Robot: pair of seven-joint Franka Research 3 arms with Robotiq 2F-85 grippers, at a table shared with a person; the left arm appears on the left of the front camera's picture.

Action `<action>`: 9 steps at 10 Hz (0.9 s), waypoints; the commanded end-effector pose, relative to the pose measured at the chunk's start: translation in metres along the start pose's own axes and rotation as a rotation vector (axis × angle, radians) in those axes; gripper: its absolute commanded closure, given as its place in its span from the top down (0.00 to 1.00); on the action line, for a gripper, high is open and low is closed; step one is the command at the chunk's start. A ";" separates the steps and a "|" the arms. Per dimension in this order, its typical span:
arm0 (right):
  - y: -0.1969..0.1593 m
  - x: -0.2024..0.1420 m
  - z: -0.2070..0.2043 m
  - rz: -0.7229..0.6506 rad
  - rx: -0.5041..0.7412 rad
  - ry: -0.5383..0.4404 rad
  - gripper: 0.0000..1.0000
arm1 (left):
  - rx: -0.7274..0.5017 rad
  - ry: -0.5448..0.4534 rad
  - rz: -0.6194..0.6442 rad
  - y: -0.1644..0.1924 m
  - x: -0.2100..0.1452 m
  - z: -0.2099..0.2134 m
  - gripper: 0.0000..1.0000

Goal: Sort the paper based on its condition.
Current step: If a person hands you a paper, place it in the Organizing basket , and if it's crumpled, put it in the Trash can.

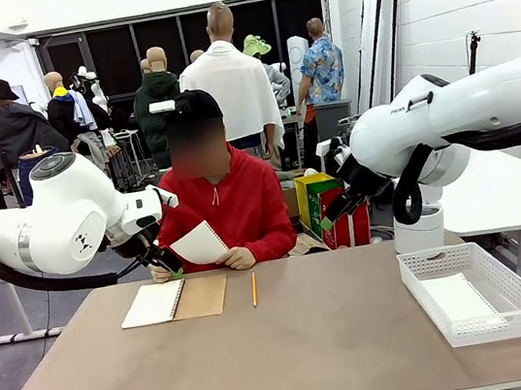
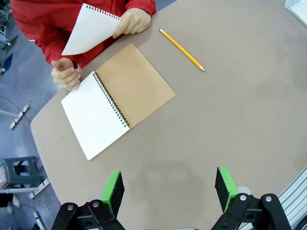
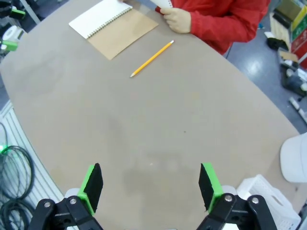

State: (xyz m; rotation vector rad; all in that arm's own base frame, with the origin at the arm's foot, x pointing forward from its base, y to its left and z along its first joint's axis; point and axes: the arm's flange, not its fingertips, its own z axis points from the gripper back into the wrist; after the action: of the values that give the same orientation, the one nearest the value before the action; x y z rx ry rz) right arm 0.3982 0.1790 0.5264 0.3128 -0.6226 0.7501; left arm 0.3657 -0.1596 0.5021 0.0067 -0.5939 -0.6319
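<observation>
At the far side of a tan table [image 1: 312, 344], a person in a red hoodie [image 1: 242, 203] sits facing the robot and holds up a loose white sheet of paper [image 1: 199, 244] that has a torn spiral edge. In the left wrist view one of the person's hands [image 2: 130, 22] grips the sheet by its edge, above the table, while the other hand [image 2: 66, 75] rests in a fist at the table's rim, just beside an open spiral notebook [image 2: 117, 98]. The notebook lies flat, with a blank white page on one side and its brown cardboard cover folded out on the other. A yellow pencil [image 1: 253, 288] lies on the table just beside the notebook, apart from it. A white mesh basket [image 1: 474, 291] sits at the robot's right side of the table, with a white sheet lying flat inside it.

The left gripper [image 2: 168, 189] hovers above bare tabletop with its green-padded jaws wide apart and holding nothing. The right gripper [image 3: 150, 184] likewise hangs over bare table, jaws spread wide and empty, well apart from the notebook and pencil.
</observation>
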 end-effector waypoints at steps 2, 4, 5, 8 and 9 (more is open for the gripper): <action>-0.005 0.001 0.000 -0.008 -0.012 0.001 1.00 | -0.002 -0.004 -0.006 0.001 -0.001 -0.001 1.00; -0.005 0.001 0.000 -0.008 -0.012 0.001 1.00 | -0.002 -0.004 -0.006 0.001 -0.001 -0.001 1.00; -0.005 0.001 0.000 -0.008 -0.012 0.001 1.00 | -0.002 -0.004 -0.006 0.001 -0.001 -0.001 1.00; -0.005 0.001 0.000 -0.008 -0.012 0.001 1.00 | -0.002 -0.004 -0.006 0.001 -0.001 -0.001 1.00; -0.005 0.001 0.000 -0.008 -0.012 0.001 1.00 | -0.002 -0.004 -0.006 0.001 -0.001 -0.001 1.00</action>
State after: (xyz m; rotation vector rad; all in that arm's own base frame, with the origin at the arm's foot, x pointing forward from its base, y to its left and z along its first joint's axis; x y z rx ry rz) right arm 0.4003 0.1745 0.5267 0.3148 -0.6242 0.7394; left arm 0.3657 -0.1596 0.5021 0.0067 -0.5939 -0.6319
